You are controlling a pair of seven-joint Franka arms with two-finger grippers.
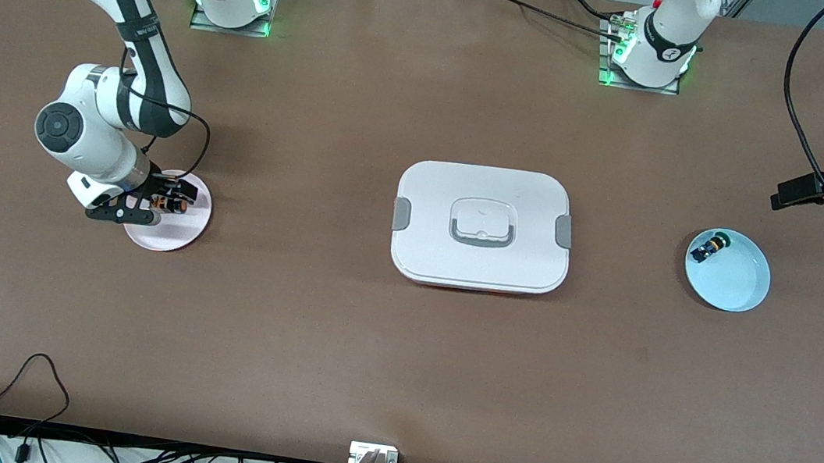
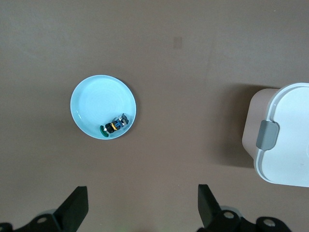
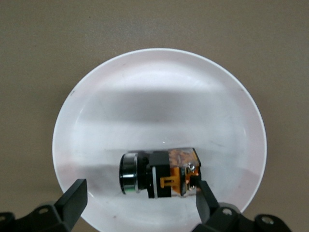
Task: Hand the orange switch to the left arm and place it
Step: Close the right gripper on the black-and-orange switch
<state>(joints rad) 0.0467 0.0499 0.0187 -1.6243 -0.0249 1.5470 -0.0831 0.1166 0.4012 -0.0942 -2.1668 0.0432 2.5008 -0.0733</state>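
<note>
Nothing of the transfer looked done: the orange switch (image 3: 159, 173) lay on its side in the white plate (image 1: 188, 231) at mid-left of the front view, with the right claw (image 1: 148, 201) spread wide around it, holding nothing. Left claw (image 2: 142, 208) waited open and empty near the blue plate (image 1: 747, 284) at right, and the box (image 1: 482, 227) sat between on the tabletop (image 1: 290, 327)
</note>
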